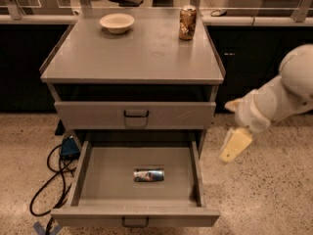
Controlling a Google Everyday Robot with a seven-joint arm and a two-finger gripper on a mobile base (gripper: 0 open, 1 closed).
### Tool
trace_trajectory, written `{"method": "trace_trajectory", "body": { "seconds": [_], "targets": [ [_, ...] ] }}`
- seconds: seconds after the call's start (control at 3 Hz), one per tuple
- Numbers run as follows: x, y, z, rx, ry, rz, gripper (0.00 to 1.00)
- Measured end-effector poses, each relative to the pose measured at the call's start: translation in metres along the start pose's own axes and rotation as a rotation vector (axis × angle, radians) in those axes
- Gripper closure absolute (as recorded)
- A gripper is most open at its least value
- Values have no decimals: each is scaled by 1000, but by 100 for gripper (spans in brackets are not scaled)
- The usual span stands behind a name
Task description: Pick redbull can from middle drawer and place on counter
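Observation:
The redbull can (148, 175) lies on its side on the floor of the open middle drawer (107, 182), a little right of the middle. The drawer is pulled out towards me, with a dark wire handle (134, 223) on its front. The counter (132, 53) is the grey slab on top of the cabinet. My gripper (234, 144) hangs on the pale arm to the right of the cabinet, at about the height of the drawer's back edge. It is outside the drawer and apart from the can.
A white bowl (117, 22) and a gold-brown can (187, 22) stand at the back of the counter. A closed drawer (134, 114) sits above the open one. A blue box (68, 148) and black cables (51, 185) lie on the floor at left.

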State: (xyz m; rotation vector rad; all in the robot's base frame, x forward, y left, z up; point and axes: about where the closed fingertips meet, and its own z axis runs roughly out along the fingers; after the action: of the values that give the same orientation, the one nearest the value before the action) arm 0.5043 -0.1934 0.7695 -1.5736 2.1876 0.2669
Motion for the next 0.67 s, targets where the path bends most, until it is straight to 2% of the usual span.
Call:
{"method": "trace_trajectory", "body": {
  "seconds": [0.33,0.67],
  "targets": [
    [17,25,23,-59,35,7,0],
    [17,25,23,-59,34,7,0]
  ]
}}
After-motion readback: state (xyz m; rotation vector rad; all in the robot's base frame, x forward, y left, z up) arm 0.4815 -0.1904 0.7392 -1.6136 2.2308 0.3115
